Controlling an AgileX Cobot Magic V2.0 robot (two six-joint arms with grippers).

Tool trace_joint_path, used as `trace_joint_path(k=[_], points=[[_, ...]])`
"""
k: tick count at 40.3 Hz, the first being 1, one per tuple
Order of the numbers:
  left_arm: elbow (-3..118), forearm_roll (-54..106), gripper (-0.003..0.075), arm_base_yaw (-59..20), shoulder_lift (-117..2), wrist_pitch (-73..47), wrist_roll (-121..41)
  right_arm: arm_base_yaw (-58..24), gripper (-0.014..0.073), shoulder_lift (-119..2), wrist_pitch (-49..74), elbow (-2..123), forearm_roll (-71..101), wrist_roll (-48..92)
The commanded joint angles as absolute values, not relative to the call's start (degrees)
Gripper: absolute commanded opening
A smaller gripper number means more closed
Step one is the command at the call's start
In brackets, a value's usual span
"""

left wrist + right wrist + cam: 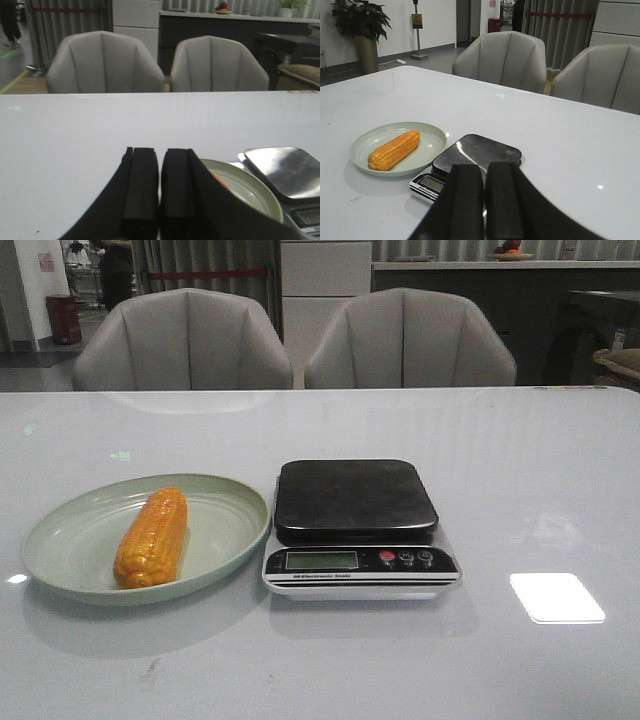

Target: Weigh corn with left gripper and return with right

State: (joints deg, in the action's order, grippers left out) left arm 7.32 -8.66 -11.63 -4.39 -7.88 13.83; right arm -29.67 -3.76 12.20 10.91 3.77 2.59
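On the counter in the front view: corn lying lengthwise in the pale green plate, untouched. Scale just beside the plate, dark platform bare, display blank or unreadable. No tool visible here, so nothing started; step in hand judged as the left reach and pick.

From the left wrist view: left tool clenched, fingers pressed together, holding nothing. Plate rim just past the right-hand finger, only an orange sliver of corn showing behind it; scale platform beyond the plate, farther out on that same side. Needs opening wide before descent, then shifting over toward the plate until the cob sits between the fingers. Best to grip across the cob's middle, jaws square to its long axis, to stop rolling or tipping. Keep fingertips clear of the raised plate rim. Round, ribbed surface probably slippery, so close firmly.

From the right wrist view: right tool also clenched and empty, hanging above the counter just short of the scale. Corn in the plate ahead and off to its left, well apart. Should hold back, clear of the platform, until weighing is done. For the place: set the cob flat and centred on the platform, release fully, lift away so nothing touches during the reading.
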Motion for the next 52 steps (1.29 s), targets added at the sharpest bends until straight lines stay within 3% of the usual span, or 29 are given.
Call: trace_joint_path(k=[1,10,17,52], points=[[5.7,-7.9,0.0114,-7.7,-1.5,-0.6,13.7,-29.2,0.0193,-4.2,7.4,12.5,3.2,3.0],[-0.5,-9.2,0.0114,-4.4,1.5,2.7,13.7,-29.2,0.0193,-4.2,7.4,12.5,3.2,3.0],[-0.4,-9.3,0.0114,-4.4,1.5,-1.9,13.7,-29.2,0.0193,-4.2,7.3,12.5,3.2,3.0],[-0.4,-9.3,0.0114,-4.4,1.5,-1.8,13.7,-29.2,0.0193,-4.2,7.3,12.5,3.2,3.0]])
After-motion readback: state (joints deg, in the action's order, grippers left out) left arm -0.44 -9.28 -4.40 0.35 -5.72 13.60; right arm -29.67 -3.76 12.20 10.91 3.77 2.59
